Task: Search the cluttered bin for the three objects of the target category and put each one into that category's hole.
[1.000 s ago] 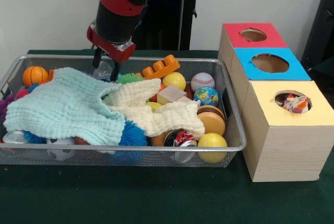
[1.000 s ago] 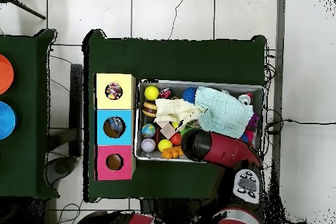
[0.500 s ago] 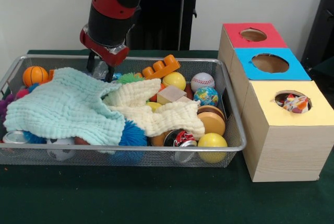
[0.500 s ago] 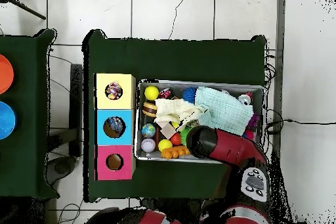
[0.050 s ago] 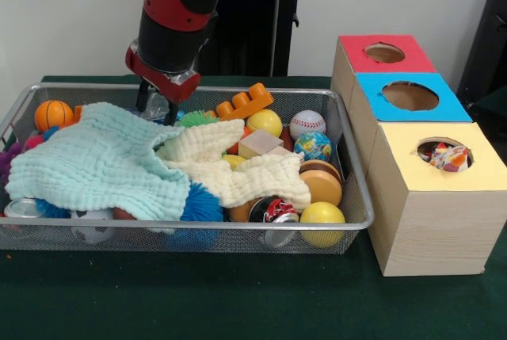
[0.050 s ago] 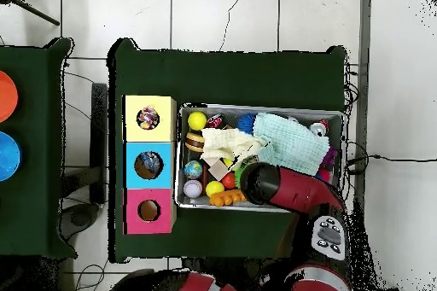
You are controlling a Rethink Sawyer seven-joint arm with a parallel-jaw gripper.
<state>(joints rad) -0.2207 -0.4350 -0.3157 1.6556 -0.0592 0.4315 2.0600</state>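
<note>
Front view, bin (image 5: 348, 221): on desk, targets likely under mint cloth (image 5: 95, 162).
gripper (image 5: 156, 108): at bin's far edge, over clear crinkly item; jaws open.
tip: lift cloth edge, expose toys before picking.

Mint green cloth (image 5: 99, 162), cream cloth (image 5: 238, 170), orange ball (image 5: 53, 114), red, blue, yellow box tops (image 5: 412, 98).

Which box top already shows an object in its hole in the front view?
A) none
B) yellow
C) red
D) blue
B: in the front view a small multicoloured object shows inside the hole of the yellow-topped box, while the holes of the red-topped box and the blue-topped box show nothing inside.
</note>
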